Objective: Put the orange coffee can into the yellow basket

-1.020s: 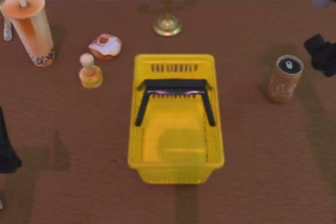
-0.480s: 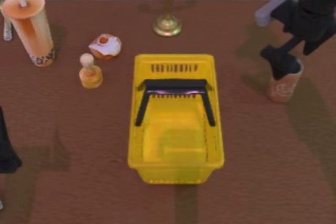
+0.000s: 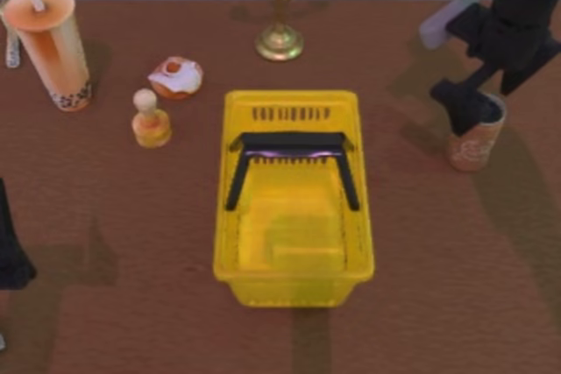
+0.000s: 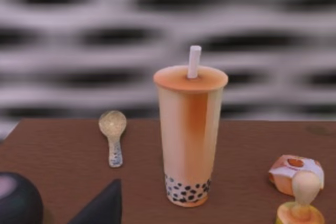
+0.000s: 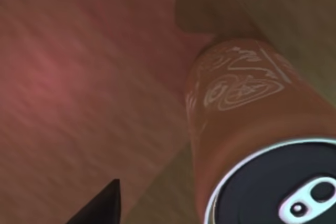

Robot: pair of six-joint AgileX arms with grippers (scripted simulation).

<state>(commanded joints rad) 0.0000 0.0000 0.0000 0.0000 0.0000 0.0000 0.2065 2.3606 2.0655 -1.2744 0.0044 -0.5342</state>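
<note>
The orange coffee can (image 3: 473,148) stands upright on the table's right side, well to the right of the yellow basket (image 3: 294,99), which sits in the middle with its black handle folded across. My right gripper (image 3: 465,104) hangs directly over the can's top and hides the lid from above. In the right wrist view the can (image 5: 236,103) fills the frame, swirly markings and dark silver-rimmed lid close by, with one dark fingertip (image 5: 104,204) off to its side, apart from it. The gripper is open. My left gripper (image 3: 10,256) is parked at the left edge, also open.
A tall orange-and-cream cup with straw (image 3: 48,45) stands at the back left, with a spoon (image 4: 113,135) beside it. A small orange bottle (image 3: 151,120) and a pastry (image 3: 175,76) lie left of the basket. A brass candelabra (image 3: 279,41) stands behind it.
My right arm swung in from the right edge and came down over the can, covering its lid. The can, the basket and the left arm have not moved.
</note>
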